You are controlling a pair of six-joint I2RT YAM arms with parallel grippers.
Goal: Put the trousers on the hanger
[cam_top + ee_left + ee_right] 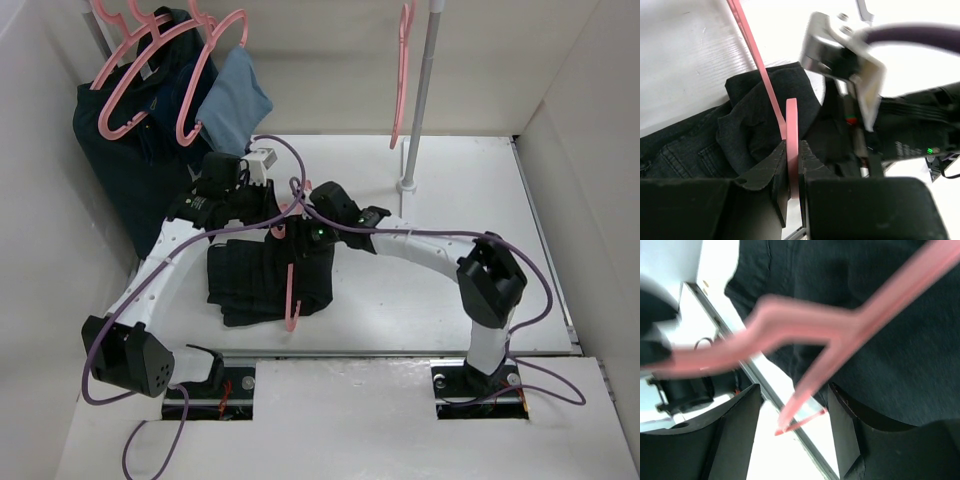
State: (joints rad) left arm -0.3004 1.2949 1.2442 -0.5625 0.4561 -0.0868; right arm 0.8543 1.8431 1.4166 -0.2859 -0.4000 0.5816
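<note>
The left pincer (792,165) gripped the hanger (791,120), whose long axis ran from far to near across the folded trousers (250,285) on the bench (450,290). The right pincer (794,410) stood apart astride the hanger's middle, closed on nothing.

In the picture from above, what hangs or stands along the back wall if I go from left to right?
Big dark navy fabric garment → small light-blue cloth → single thin pink plastic hanger dangling alone → tall upright grey metal pole.
</note>
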